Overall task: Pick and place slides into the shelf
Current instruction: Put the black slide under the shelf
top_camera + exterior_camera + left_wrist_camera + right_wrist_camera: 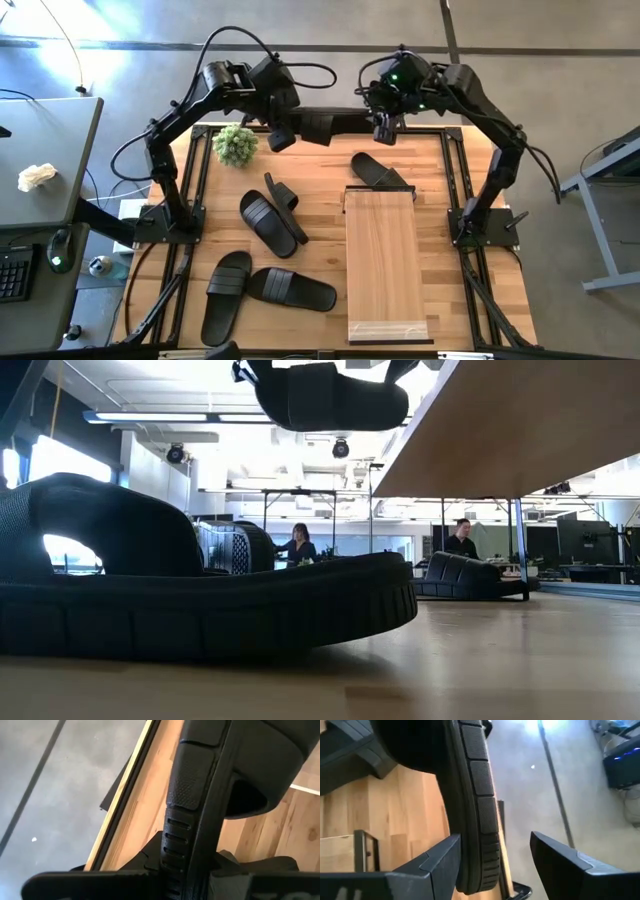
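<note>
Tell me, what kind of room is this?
Probably a robot lab or workshop in an open office: a wooden table with two robot arms, a bare concrete floor, and people at desks behind.

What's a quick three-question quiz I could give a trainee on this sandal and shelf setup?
1. Count: how many slides lie on the table, leaving out the raised slide at the far edge?
2. True or false: a slide lies on top of the shelf.
3. Which gripper is clamped on the raised slide? A) left B) right C) neither

Key:
1. Five.
2. False, the plank top is bare.
3. A. The left gripper is shut on it. The right gripper has its fingers open around the slide's edge.
</note>
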You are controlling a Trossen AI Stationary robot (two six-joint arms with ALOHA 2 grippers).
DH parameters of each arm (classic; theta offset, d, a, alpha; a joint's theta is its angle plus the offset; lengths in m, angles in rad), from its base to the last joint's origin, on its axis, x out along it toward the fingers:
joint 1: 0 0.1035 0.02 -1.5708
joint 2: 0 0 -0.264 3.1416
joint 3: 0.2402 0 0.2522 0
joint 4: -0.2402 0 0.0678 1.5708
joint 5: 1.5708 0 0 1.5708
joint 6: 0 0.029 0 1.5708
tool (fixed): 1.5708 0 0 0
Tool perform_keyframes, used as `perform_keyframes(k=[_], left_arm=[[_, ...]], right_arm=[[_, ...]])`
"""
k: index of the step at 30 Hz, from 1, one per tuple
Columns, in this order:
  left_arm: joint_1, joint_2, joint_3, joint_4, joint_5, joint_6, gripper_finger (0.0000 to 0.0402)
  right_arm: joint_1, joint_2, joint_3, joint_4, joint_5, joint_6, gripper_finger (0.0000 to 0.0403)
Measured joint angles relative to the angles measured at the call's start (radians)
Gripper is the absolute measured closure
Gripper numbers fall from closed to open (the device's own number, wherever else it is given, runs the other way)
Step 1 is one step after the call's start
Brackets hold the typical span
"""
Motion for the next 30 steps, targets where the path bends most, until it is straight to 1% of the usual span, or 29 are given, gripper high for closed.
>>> perform_keyframes(k=[2, 5, 6, 9, 13, 17, 19, 21, 25, 28, 30], left_arm=[[0.0, 0.0, 0.0, 0.001, 0.0, 0.0, 0.0368], [-0.001, 0.0, 0.0, -0.009, -0.003, 0.003, 0.0368], [-0.001, 0.0, 0.0, -0.008, -0.003, 0.003, 0.0368], [-0.001, 0.0, 0.0, -0.007, -0.006, 0.002, 0.0368], [-0.013, 0.0, 0.0, -0.007, -0.01, 0.004, 0.0368], [-0.029, 0.0, 0.0, -0.01, -0.01, 0.022, 0.0368], [-0.033, 0.0, 0.0, -0.008, -0.01, 0.023, 0.0368], [-0.038, 0.0, 0.0, -0.006, -0.01, 0.025, 0.0368], [-0.044, 0.0, 0.0, -0.005, -0.014, 0.025, 0.0367], [-0.044, 0.0, 0.0, -0.001, -0.012, 0.024, 0.0338], [-0.044, -0.001, 0.0, -0.004, -0.019, 0.012, 0.0309]], right_arm=[[0.0, -0.003, 0.001, -0.008, -0.01, 0.0, 0.0176], [-0.006, 0.0, -0.001, -0.048, -0.091, 0.027, 0.0176], [-0.006, 0.004, -0.001, -0.05, -0.101, 0.035, 0.0176], [-0.006, 0.026, -0.001, -0.057, -0.086, 0.038, 0.0176], [-0.01, 0.048, -0.002, -0.051, -0.104, 0.041, 0.0176], [-0.01, 0.076, -0.002, -0.046, -0.095, 0.042, 0.0182], [-0.01, 0.082, -0.002, -0.047, -0.096, 0.044, 0.0197], [-0.01, 0.083, -0.002, -0.047, -0.098, 0.044, 0.0223], [-0.01, 0.084, -0.002, -0.046, -0.099, 0.054, 0.03], [-0.016, 0.084, -0.002, -0.056, -0.113, 0.074, 0.0357], [-0.023, 0.084, -0.002, -0.076, -0.125, 0.092, 0.0358]])
